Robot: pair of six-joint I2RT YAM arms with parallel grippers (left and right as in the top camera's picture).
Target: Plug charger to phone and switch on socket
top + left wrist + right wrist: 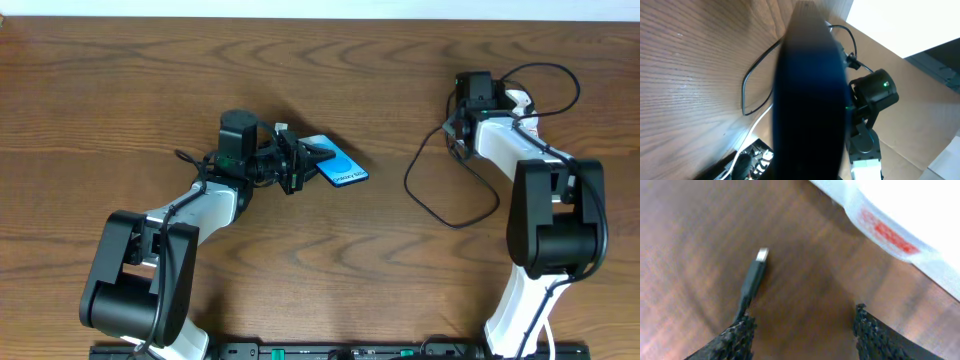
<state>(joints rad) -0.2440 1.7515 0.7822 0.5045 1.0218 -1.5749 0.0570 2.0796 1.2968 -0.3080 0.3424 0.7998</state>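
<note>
Here the left gripper (310, 160) clamps the phone (345, 171) (blue screen showing), right gripper (802, 330) spread beside the charger (754, 277).

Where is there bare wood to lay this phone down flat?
Free: the brown wooden table's back-left corner, its front centre, and the gap between the blue-screened smartphone and the thin black cable loop. Crowded: back right, where cable, white object and right gripper bunch.

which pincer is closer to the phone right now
Left. The left pincer is clamped on the phone; the right pincer is far across the table, open above the charger tip.
</note>
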